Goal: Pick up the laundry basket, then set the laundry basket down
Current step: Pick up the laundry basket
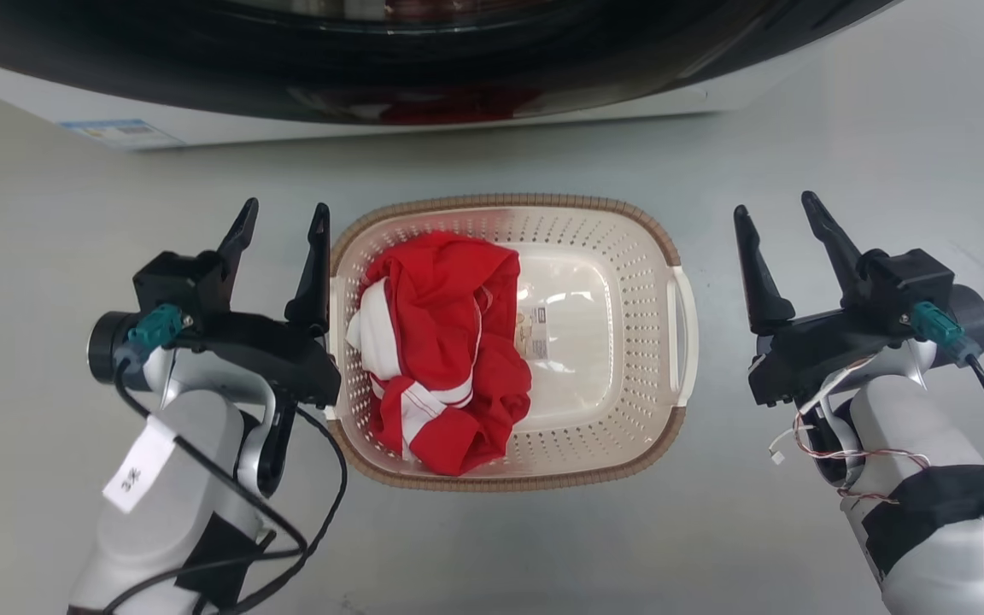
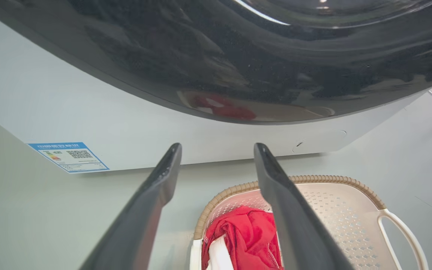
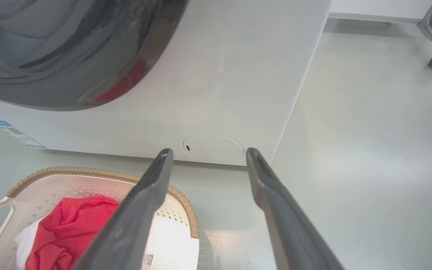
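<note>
While the laundry basket [image 1: 622, 256] sits on the floor [image 1: 543, 547] at six o'clock of the washer [image 1: 458, 51], red-and-white clothing [image 1: 449, 342] heaped in its nine o'clock half, two grippers flank it. The left gripper [image 1: 284, 207] is at nine, fingers spread wide, one just beside the rim. The right gripper [image 1: 774, 205] is at three, equally wide and holding nothing.

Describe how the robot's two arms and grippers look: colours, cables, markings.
The left gripper and the right gripper are black, each with two long tapering fingers and a teal connector at the wrist. Forearms are pale silver-grey with black wrap. The left forearm carries a white paper tag and a looping black cable; the right has thin red-and-white wires.
</note>
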Controlling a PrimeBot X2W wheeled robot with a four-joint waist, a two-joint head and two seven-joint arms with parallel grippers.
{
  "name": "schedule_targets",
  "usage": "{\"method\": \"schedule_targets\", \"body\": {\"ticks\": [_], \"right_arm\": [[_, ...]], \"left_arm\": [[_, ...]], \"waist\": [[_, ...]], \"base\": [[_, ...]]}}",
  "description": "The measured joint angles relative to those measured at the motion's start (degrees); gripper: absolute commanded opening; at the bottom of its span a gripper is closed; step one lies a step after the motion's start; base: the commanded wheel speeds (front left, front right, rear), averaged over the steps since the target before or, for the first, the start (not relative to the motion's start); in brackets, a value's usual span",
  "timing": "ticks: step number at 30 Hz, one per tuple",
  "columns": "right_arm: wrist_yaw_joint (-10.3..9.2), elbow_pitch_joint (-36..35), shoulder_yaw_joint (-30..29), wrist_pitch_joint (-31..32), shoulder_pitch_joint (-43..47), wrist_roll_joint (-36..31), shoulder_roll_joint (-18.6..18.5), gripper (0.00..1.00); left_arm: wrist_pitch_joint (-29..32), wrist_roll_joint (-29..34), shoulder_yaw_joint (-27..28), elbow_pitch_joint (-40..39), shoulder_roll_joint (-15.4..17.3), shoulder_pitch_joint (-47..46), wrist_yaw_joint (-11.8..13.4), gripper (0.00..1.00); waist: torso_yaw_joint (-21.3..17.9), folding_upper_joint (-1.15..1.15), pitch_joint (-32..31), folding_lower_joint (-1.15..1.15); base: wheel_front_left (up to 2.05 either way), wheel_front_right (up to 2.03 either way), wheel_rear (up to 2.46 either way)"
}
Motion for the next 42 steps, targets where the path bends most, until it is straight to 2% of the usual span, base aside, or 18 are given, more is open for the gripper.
{"method": "schedule_targets", "body": {"ticks": [8,16,37,38,39,40,41,42], "right_arm": [[0.74,5.54,2.18,-0.05,-2.40,-0.98,1.21,1.00],[1.24,10.61,4.14,-0.05,-3.32,-1.82,3.30,1.00],[1.72,17.83,5.88,-0.05,-4.61,-1.27,5.37,1.00],[1.72,18.02,5.88,-0.05,-4.93,-1.18,5.41,1.00],[1.72,18.18,5.89,-0.05,-5.19,-1.07,5.44,0.99],[1.72,18.48,5.93,-0.05,-5.43,-0.92,5.45,0.04],[1.74,18.72,5.98,-0.05,-5.62,-0.74,5.46,0.00],[1.74,18.72,5.98,-0.05,-5.62,-0.74,5.46,0.00]], "left_arm": [[2.64,-0.47,-0.94,6.51,-0.79,-3.13,-2.53,1.00],[4.72,-2.44,-1.82,13.13,-1.04,-3.89,-4.02,1.00],[6.72,-4.28,-1.55,24.39,-1.92,-8.36,-5.54,1.00],[6.72,-4.28,-1.59,24.72,-1.93,-8.62,-5.55,0.47],[6.71,-4.28,-1.67,25.02,-1.94,-8.85,-5.59,0.00],[6.69,-4.28,-1.76,25.30,-1.98,-9.10,-5.87,0.00],[6.65,-4.28,-1.80,25.58,-2.04,-9.41,-5.98,0.00],[6.65,-4.28,-1.80,25.58,-2.04,-9.41,-5.98,0.00]], "waist": [[0.14,0.00,3.48,0.00],[-0.31,-0.01,6.29,-0.01],[-1.53,-0.01,12.94,-0.01],[-1.55,-0.01,13.17,-0.01],[-1.57,-0.01,13.38,-0.01],[-1.56,-0.01,13.56,-0.01],[-1.56,-0.01,13.69,-0.01],[-1.56,-0.01,13.69,-0.01]], "base": [[0.00,0.00,0.00],[0.00,0.00,0.00],[0.00,0.00,0.00],[0.00,0.00,0.00],[0.00,0.00,0.00],[0.00,0.00,0.00],[0.00,0.00,0.00],[0.00,0.00,0.00]]}}
